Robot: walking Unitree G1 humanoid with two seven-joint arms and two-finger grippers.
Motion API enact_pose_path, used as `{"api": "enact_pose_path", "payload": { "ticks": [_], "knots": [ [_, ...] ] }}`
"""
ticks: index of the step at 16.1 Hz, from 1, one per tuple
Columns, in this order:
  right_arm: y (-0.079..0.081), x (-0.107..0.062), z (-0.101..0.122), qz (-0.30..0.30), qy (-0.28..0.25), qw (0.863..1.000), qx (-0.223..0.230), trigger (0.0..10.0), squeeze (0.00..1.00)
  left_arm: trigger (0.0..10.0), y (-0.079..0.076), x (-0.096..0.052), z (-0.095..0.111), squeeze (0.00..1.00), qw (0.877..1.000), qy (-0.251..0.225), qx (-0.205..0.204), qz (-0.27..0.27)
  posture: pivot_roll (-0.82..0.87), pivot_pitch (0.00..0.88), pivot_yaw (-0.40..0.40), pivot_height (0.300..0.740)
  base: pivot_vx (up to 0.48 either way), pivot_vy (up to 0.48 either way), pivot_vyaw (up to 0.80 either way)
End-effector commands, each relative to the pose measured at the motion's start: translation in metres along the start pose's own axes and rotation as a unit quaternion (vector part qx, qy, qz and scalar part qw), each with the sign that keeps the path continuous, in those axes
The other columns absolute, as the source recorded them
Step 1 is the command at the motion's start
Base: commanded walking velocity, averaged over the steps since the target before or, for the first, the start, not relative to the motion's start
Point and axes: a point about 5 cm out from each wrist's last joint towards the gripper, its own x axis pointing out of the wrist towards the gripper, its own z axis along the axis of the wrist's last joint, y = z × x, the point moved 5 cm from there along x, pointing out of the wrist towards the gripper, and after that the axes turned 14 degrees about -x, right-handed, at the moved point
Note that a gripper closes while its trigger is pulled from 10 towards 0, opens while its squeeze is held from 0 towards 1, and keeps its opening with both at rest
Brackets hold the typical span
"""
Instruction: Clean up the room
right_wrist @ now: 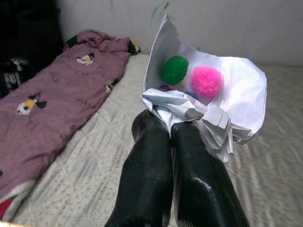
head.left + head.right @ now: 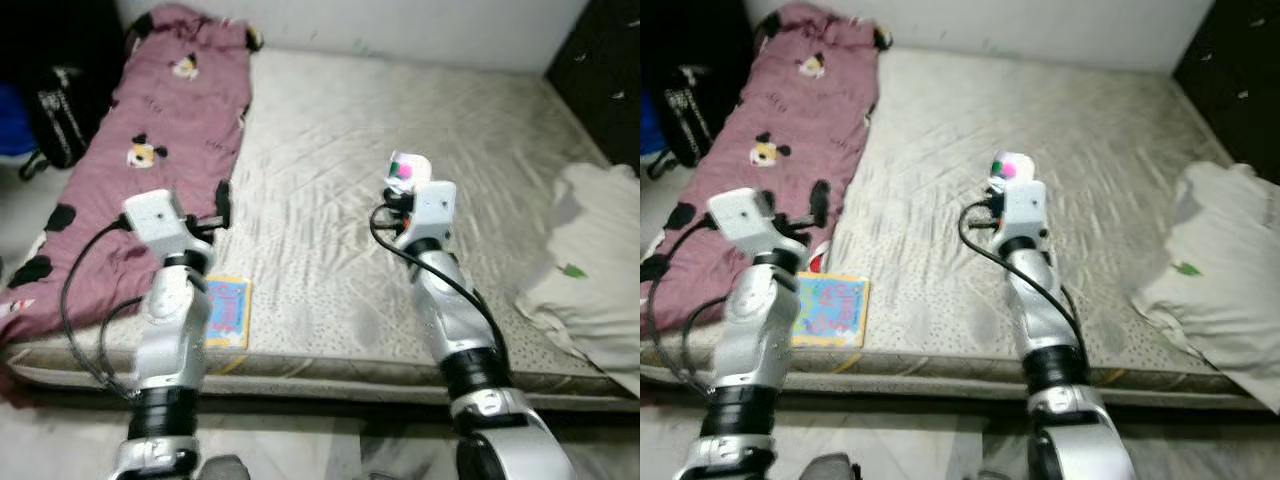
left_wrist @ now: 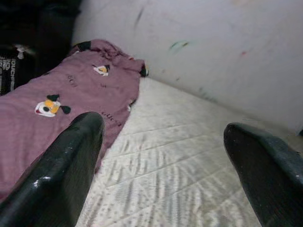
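My right gripper (image 1: 171, 130) is shut on a crumpled white paper (image 1: 213, 101) that cups a green pompom (image 1: 174, 69) and a pink pompom (image 1: 206, 81). It holds this bundle (image 2: 408, 168) raised above the middle of the bare mattress (image 2: 330, 130). My left gripper (image 3: 163, 137) is open with nothing between its fingers. It hovers over the mattress near the left side (image 2: 222, 205), beside a maroon blanket (image 2: 150, 150) printed with cartoon faces. A colourful children's book (image 2: 226, 311) lies on the mattress's front edge by my left arm.
A white pillow (image 2: 590, 250) lies at the right edge of the mattress. A black bag (image 2: 60, 110) sits on the floor at the left. Dark furniture (image 2: 605, 70) stands at the far right, and a white wall (image 2: 380, 25) runs behind the bed.
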Motion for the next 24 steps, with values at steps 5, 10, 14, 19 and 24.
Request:
{"api": "enact_pose_path", "payload": {
  "ticks": [5,10,14,19,24],
  "knots": [
    [-0.0219,-0.0042,-0.0063,-0.032,0.010,0.999,0.000,10.0,0.00,10.0,-0.0103,0.0014,-0.0075,0.00,1.000,0.013,-0.006,-0.001,0.04,0.000,-0.067,0.740,0.000,0.000,0.00],
    [-0.0217,-0.0049,-0.0097,-0.032,0.018,0.999,0.004,10.0,0.00,10.0,-0.0114,0.0006,-0.0091,0.00,1.000,0.018,-0.012,-0.006,0.04,0.000,-0.066,0.740,0.000,0.246,-0.48],
    [-0.0209,-0.0049,-0.0101,-0.029,0.020,0.999,0.003,10.0,0.00,10.0,-0.0121,0.0006,-0.0095,0.00,1.000,0.019,-0.013,-0.007,0.04,0.000,-0.068,0.740,0.000,0.480,-0.23],
    [-0.0184,-0.0037,-0.0109,-0.019,0.023,1.000,0.000,10.0,0.00,10.0,-0.0157,0.0023,-0.0072,0.00,1.000,0.012,-0.012,-0.012,0.04,0.000,-0.070,0.740,0.000,0.480,0.00],
    [-0.0181,-0.0034,-0.0118,-0.015,0.025,1.000,-0.001,10.0,0.00,10.0,-0.0161,0.0030,-0.0079,0.00,1.000,0.011,-0.012,-0.011,0.03,0.000,-0.072,0.740,0.000,0.480,0.00]
  ]
}}
